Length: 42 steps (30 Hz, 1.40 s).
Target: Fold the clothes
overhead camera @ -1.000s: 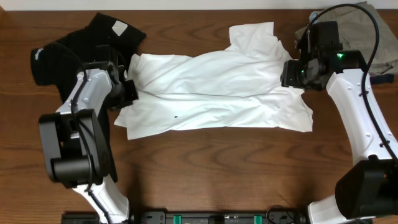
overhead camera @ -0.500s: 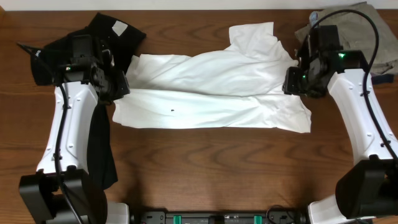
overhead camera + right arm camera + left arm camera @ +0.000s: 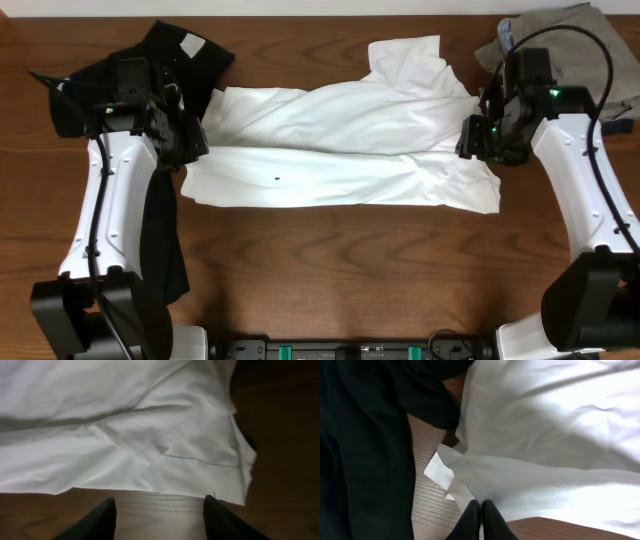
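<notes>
T-shirt (image 3: 340, 150) lies centred on the table (image 3: 330, 270), shirt (image 3: 210, 60) left, garment stack (image 3: 625, 70) right.

My left arm (image 3: 100, 210) reached forward on its own side, wrist turned inward, and the left jaws were pressed tight together. My right arm (image 3: 590, 190) stretched forward likewise, wrist turned inward, the right jaws standing apart with nothing between them.

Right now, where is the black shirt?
Overhead view: the black shirt lies at the table's left end, partly under the left arm, beside the white T-shirt.
</notes>
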Each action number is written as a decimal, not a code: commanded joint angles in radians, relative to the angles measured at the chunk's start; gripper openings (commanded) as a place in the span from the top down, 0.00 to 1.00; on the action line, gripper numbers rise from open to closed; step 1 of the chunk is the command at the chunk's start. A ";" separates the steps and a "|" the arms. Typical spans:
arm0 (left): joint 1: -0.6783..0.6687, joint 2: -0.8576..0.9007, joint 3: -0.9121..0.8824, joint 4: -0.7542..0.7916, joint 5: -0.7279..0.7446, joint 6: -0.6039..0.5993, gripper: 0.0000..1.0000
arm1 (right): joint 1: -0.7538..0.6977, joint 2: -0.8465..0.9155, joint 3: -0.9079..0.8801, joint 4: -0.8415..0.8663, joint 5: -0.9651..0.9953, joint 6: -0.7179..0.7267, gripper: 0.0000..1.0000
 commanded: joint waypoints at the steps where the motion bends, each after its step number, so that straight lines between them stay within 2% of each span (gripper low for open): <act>1: 0.000 -0.008 0.018 -0.002 -0.011 -0.008 0.94 | 0.016 -0.016 -0.081 0.068 -0.077 0.003 0.46; 10: 0.000 -0.008 0.017 0.002 -0.011 -0.008 0.94 | 0.114 -0.015 -0.313 0.356 -0.058 0.221 0.50; 17: 0.000 -0.008 0.017 0.003 -0.012 -0.008 0.94 | 0.171 -0.013 -0.401 0.429 0.076 0.365 0.51; 27: 0.000 -0.008 0.017 0.002 -0.012 -0.008 0.94 | 0.182 -0.013 -0.503 0.643 0.121 0.429 0.53; 33: 0.000 -0.008 0.017 0.002 -0.012 -0.008 0.94 | 0.182 -0.013 -0.529 0.694 0.138 0.443 0.55; 40: 0.000 -0.008 0.017 0.002 -0.012 -0.008 0.94 | 0.182 -0.013 -0.529 0.758 0.143 0.443 0.64; 42: 0.000 -0.008 0.017 0.002 -0.012 -0.008 0.94 | 0.182 -0.013 -0.529 0.765 0.142 0.443 0.73</act>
